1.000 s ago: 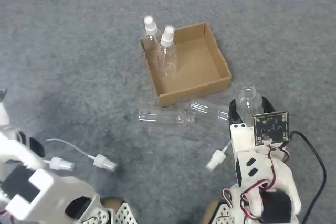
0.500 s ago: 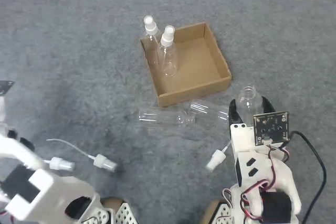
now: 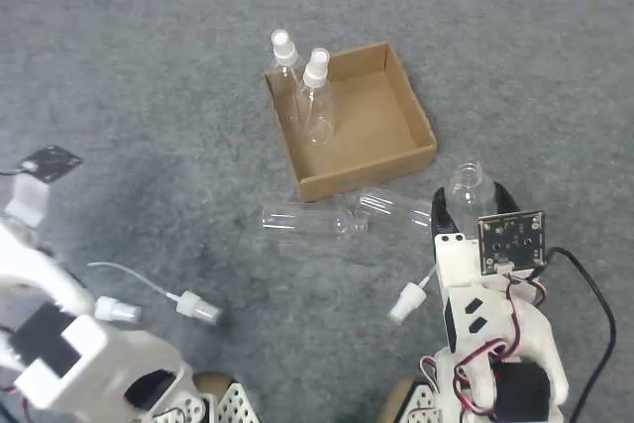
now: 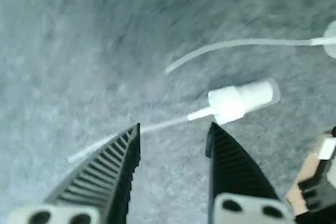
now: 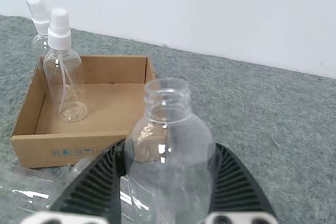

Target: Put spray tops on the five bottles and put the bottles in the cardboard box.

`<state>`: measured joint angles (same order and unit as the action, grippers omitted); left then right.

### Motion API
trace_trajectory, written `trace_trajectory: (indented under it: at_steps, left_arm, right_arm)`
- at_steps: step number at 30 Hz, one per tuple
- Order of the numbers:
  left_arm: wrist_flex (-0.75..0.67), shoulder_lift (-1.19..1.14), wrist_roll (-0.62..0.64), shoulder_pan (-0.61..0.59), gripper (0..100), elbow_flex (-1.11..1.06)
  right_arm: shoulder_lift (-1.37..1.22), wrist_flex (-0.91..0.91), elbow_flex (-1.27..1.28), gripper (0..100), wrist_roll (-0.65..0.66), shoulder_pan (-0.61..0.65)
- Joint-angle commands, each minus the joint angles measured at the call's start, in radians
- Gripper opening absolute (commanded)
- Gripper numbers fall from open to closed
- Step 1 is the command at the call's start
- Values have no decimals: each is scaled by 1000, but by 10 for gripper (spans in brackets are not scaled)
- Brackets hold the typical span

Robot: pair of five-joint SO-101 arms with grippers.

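We see the open bottle [image 3: 470,183] held upright with no top on it, just off the near right corner of the cardboard box [image 3: 367,173] and not touching it. The right gripper [image 3: 472,199] pinches this bottle round its body, 1 finger on each side.

Inside the box, by its far left corner, 1 capped bottle [image 3: 319,106] stands upright with a white spray top on. A 2nd capped bottle [image 3: 285,71] stands right at that corner. We cannot tell whether it is inside the wall or just outside it.

2 lying bottles, both clear and without tops, rest on their sides along the box's near wall. One [image 3: 312,220] lies off the near left part, and the other [image 3: 396,207] lies beside it, toward the held bottle.

3 loose spray tops lie farther out from the box's near side. The nearest spray top [image 3: 406,299] lies beside the right arm. The middle spray top [image 3: 198,307] lies well off to the box's near left, with its thin tube curving away. The outer spray top [image 4: 244,99] lies farther out on that side.

The left gripper [image 4: 173,129] hangs over that outer top with its fingers spread. The top's tube runs across under the gap between them.

Everything but the held bottle rests on the grey, felt-covered table [image 3: 149,96] or in the box.
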<state>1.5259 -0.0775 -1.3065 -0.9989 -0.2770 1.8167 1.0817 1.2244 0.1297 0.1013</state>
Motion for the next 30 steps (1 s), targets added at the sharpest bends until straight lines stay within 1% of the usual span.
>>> trace_trajectory:
  at_steps: [1, 7, 16, 27, 30]
  left_arm:
    - [9, 71, -92, 44, 227, -33]
    - [8, 78, -163, 68, 228, -36]
    - [15, 72, -318, 80, 228, -42]
    - [12, 78, -334, 103, 228, -79]
    - [15, 81, -414, 103, 228, -102]
  right_arm:
    - [-1, -28, -43, 61, -2, -2]
    - [-1, -28, -43, 61, -2, -2]
    - [-1, -28, -43, 61, -2, -2]
    - [-1, -30, -43, 61, -2, -2]
    - [-1, -30, -43, 61, -2, -2]
